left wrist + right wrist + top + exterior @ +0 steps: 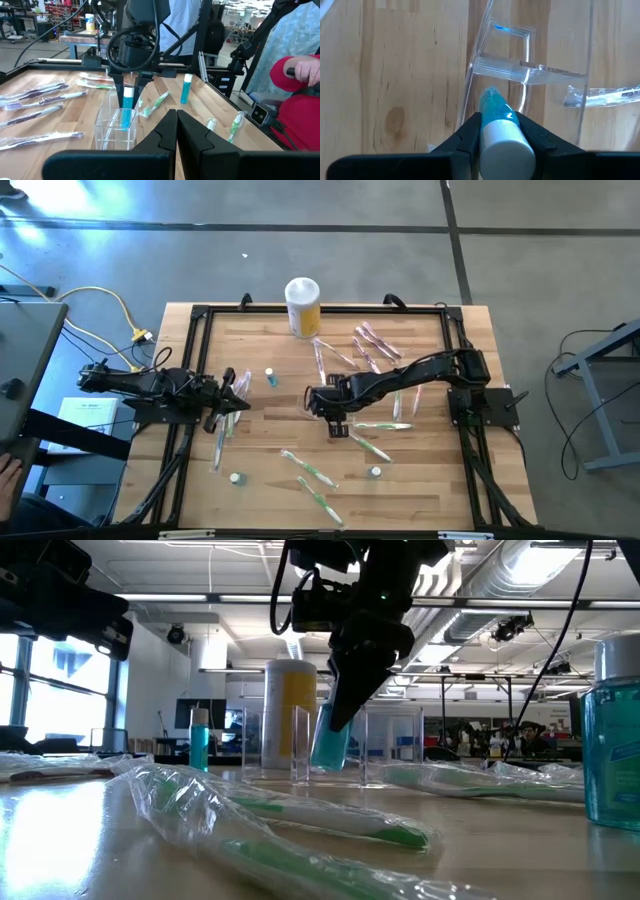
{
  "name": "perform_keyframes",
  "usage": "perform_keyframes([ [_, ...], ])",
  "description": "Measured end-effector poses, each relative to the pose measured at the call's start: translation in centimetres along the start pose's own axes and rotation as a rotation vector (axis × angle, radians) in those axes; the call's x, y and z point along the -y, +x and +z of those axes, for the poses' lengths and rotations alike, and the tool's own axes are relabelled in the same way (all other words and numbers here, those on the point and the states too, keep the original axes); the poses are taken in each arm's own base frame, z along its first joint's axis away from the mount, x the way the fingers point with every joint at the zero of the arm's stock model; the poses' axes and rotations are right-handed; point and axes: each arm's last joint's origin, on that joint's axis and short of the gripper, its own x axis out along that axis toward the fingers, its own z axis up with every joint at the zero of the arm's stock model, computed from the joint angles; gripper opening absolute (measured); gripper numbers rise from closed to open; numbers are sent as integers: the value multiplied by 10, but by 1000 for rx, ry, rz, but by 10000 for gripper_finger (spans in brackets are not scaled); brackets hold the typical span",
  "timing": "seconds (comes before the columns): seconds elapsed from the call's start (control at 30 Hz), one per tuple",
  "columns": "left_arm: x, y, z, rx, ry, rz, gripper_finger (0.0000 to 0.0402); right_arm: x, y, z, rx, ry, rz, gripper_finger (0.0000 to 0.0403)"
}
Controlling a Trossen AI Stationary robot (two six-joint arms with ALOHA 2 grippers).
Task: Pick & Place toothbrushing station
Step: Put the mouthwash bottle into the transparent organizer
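Observation:
The see-through plastic holder (pixel 116 131) stands on the wooden table near its middle; it also shows in the low view (pixel 300 745) and the right wrist view (pixel 530 75). My right gripper (pixel 322 402) hangs over it, shut on a small blue bottle with a white cap (pixel 127 104). My left gripper (pixel 176 131) is shut and empty, level, a little to the holder's left, over wrapped toothbrushes (pixel 225 435). My right gripper pinches the bottle's neck end, just below the white cap (pixel 496 116), between its two fingers. The fingers come from above, pointing down. The bottle hangs slightly tilted, cap up, its lower end (pixel 125 122) between the holder's walls; whether it touches them I cannot tell.
A yellow canister with a white lid (pixel 303 306) stands at the far edge. Several wrapped toothbrushes (pixel 372 345) lie about the table. Another blue bottle (pixel 270 377) stands left of centre, and two more (pixel 236 477) (pixel 376 471) stand nearer. A person in red (pixel 300 100) sits beyond the near edge.

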Motion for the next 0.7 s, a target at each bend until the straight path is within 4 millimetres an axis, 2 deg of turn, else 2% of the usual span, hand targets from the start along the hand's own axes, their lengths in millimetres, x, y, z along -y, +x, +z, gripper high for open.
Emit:
perform_keyframes([
  [0.7, 0, 0, 0, 0, 0, 0, 3, -2, 1, 0, -2, -8, 48, 92],
])
